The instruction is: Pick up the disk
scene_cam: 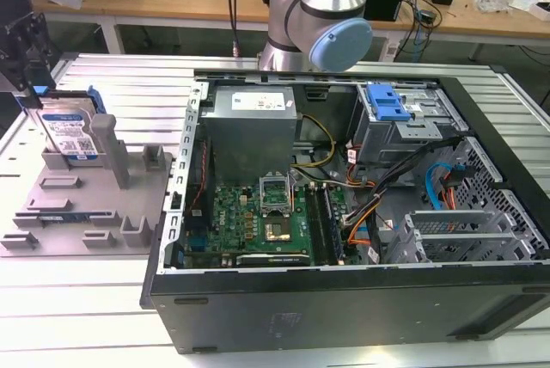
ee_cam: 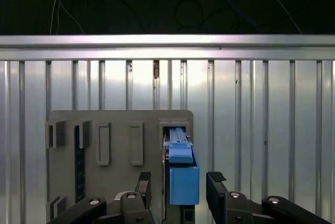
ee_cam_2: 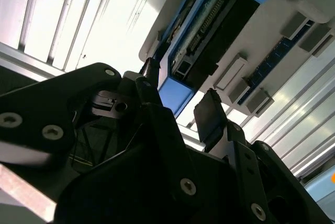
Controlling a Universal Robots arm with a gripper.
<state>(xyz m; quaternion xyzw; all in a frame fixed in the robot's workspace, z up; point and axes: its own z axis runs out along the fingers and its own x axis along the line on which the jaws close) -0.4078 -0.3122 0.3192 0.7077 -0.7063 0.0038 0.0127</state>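
At the exterior view's upper left, the flat silver blue-railed hard disk [scene_cam: 70, 131] stands on edge directly under my pincer [scene_cam: 31, 93] (fingers apart, straddling its thin edge).

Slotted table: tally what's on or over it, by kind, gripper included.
Disk: 1, standing in the tray
Grey fixture tray: 1
Open computer case: 1
Gripper: 1, open, astride the disk
Memory stick: 1, in the tray
Total: 5
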